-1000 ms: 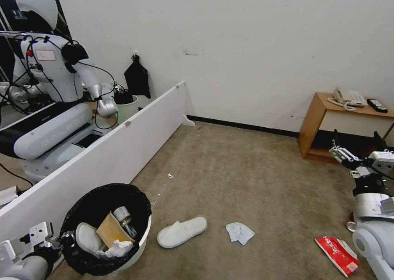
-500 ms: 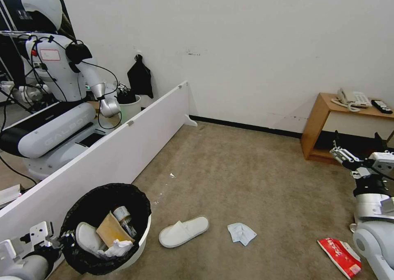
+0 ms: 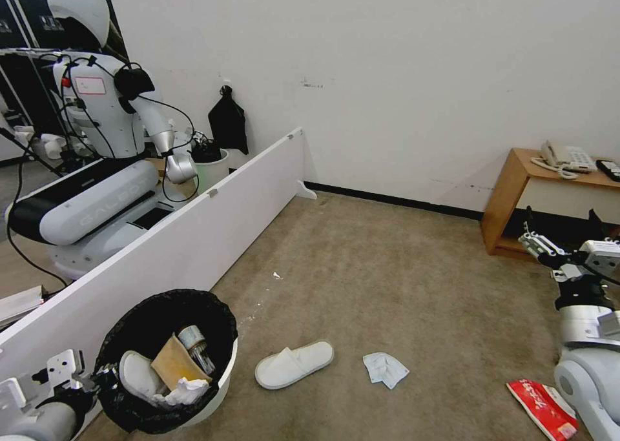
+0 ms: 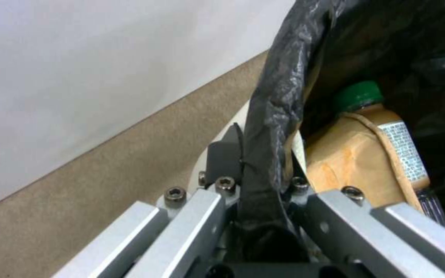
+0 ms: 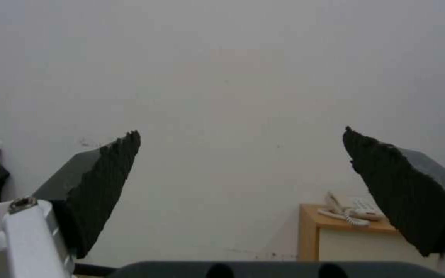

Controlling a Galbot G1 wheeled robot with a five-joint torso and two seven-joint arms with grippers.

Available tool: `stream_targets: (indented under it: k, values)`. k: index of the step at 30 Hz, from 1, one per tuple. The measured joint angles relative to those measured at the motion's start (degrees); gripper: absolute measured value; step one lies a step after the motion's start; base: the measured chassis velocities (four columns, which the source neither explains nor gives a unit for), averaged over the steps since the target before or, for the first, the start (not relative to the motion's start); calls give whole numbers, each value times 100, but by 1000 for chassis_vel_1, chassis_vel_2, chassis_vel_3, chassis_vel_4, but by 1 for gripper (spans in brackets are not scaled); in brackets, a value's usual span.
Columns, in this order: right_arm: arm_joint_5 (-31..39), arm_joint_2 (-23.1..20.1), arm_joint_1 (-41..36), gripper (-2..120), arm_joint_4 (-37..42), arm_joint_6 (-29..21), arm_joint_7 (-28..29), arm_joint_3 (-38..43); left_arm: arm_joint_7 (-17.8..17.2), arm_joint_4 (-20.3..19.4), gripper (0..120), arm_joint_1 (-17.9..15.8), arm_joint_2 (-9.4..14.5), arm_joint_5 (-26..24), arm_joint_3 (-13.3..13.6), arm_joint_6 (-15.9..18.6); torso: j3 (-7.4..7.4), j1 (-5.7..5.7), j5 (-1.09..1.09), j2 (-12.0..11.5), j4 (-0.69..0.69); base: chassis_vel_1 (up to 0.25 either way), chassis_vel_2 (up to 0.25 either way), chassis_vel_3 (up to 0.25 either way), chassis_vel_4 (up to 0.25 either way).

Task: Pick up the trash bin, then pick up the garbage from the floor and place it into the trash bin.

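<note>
- Two grippers: left gripper [image 4: 256, 181] clamped on trash bin [image 3: 216, 379] rim at the robot's lower left, pinching the black liner fold; right gripper [image 5: 240, 181] raised at the right, fingers spread wide, nothing between them.
- Bin held off carpet [image 3: 387, 266] beside white partition [image 3: 161, 247]; holds a slipper, cardboard, tissue, green-capped bottle [image 4: 387, 116].
- White slipper [image 3: 294, 365] on floor just right of bin.
- Red packet [image 3: 542, 407] near right arm's base.
- Crumpled tissue [image 3: 385, 369] btw slipper & packet.
</note>
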Motion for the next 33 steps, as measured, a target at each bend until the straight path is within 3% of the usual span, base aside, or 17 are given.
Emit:
stream_targets:
  k: [33]
  values:
    - [-7, -7, 2, 100, 16, 2, 5, 20, -11, -41, 1, 24, 8, -18, -22, 0, 0, 0, 0, 0, 1, 2, 3, 3, 2]
